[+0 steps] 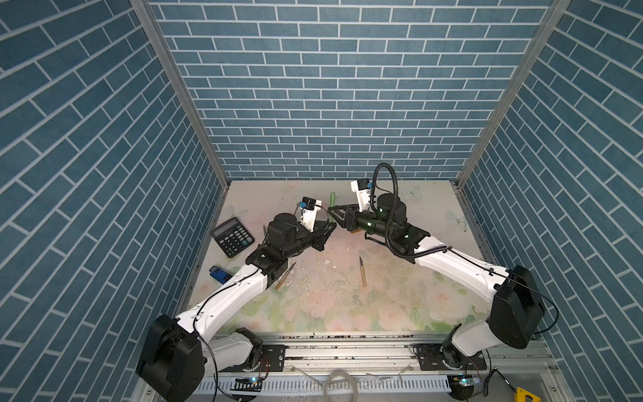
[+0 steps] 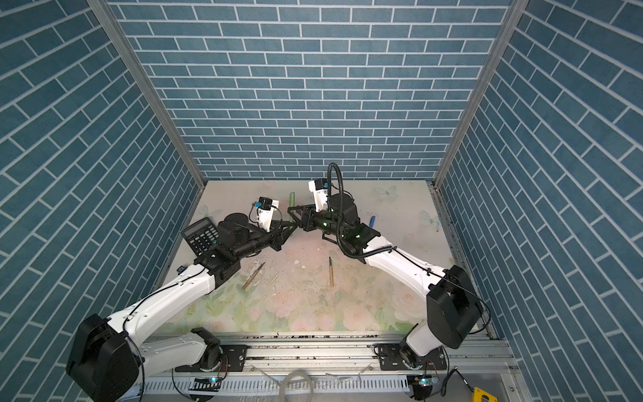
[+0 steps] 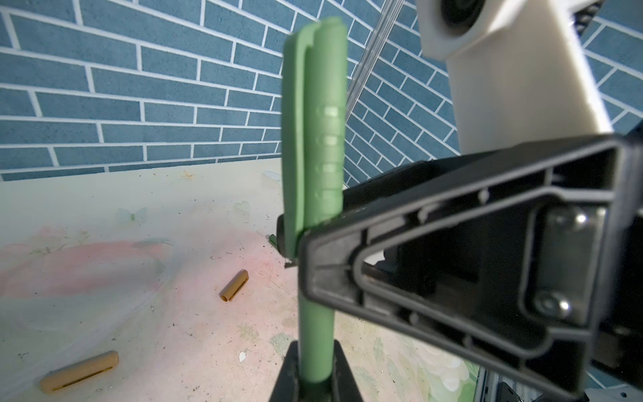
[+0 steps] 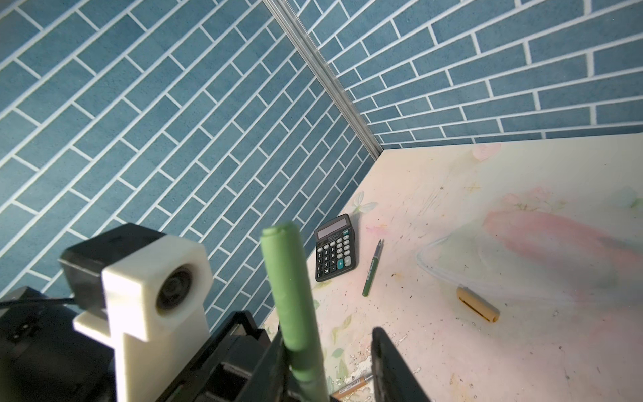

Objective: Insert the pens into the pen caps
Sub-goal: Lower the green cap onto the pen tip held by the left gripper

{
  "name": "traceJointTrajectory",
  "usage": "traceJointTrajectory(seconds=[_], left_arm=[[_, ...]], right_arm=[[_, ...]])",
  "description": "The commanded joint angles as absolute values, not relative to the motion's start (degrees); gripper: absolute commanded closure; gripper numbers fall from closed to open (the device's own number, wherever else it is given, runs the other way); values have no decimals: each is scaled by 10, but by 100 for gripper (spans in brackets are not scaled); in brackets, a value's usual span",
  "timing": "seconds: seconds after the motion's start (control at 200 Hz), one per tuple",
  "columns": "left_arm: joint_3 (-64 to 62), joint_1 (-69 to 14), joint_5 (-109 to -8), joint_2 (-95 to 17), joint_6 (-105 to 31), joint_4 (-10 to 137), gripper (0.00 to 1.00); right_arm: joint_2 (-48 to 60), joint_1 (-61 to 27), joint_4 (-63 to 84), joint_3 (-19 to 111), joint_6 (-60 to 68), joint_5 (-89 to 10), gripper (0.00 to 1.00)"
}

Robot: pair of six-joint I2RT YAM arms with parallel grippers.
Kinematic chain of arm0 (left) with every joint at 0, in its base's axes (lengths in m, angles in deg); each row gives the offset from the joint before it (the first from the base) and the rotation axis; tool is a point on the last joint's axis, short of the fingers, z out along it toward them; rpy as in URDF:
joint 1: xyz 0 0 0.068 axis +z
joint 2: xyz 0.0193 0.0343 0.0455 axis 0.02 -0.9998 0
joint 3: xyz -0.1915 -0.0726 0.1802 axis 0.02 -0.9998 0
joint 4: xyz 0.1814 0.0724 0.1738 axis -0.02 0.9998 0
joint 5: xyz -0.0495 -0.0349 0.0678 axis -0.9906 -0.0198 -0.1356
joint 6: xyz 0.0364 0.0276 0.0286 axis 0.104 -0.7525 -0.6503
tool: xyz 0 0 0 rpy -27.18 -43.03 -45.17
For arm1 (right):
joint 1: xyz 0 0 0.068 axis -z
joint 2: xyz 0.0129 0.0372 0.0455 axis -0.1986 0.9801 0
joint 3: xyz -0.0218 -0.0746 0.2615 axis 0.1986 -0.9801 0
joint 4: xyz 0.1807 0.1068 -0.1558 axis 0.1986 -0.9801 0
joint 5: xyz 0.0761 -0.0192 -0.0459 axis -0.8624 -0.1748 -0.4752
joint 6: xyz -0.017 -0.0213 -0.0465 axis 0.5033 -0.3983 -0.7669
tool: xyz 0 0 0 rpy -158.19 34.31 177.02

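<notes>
The left fingers (image 3: 289,372) clamp a green pen (image 3: 315,330) upright above the desk (image 3: 139,330), its cap (image 3: 323,104) on top. The right fingers (image 4: 386,362) stand apart on either side of it. The left wrist view shows two tan caps (image 3: 235,286) lying on the desk; the right wrist view shows a dark green pen (image 4: 371,269) beside the calculator (image 4: 334,254).

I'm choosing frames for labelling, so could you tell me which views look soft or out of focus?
Left wrist view: the close green pen is blurred, the tan cap beyond it sharper. Right wrist view: the green pen is soft, the calculator crisp. Both top views: evenly sharp.
</notes>
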State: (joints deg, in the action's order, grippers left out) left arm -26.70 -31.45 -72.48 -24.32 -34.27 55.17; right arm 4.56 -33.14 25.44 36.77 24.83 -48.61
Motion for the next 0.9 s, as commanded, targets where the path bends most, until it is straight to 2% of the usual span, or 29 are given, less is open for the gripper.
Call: traceJointTrajectory(seconds=[0.0, 0.23, 0.475, 0.895], left_arm=[[-275, -314, -720, -228, -359, 517, 100], [-292, -314, -726, -233, -368, 479, 100], [-284, -314, -780, -248, -370, 474, 100], [-279, -314, -801, -245, -367, 477, 100]], right_arm=[[8, -327, 195, 382, 219, -479, 56], [-4, -316, 65, 459, 159, -501, 56], [37, -304, -28, 571, 105, -554, 61], [81, -299, -36, 614, 105, -575, 65]])
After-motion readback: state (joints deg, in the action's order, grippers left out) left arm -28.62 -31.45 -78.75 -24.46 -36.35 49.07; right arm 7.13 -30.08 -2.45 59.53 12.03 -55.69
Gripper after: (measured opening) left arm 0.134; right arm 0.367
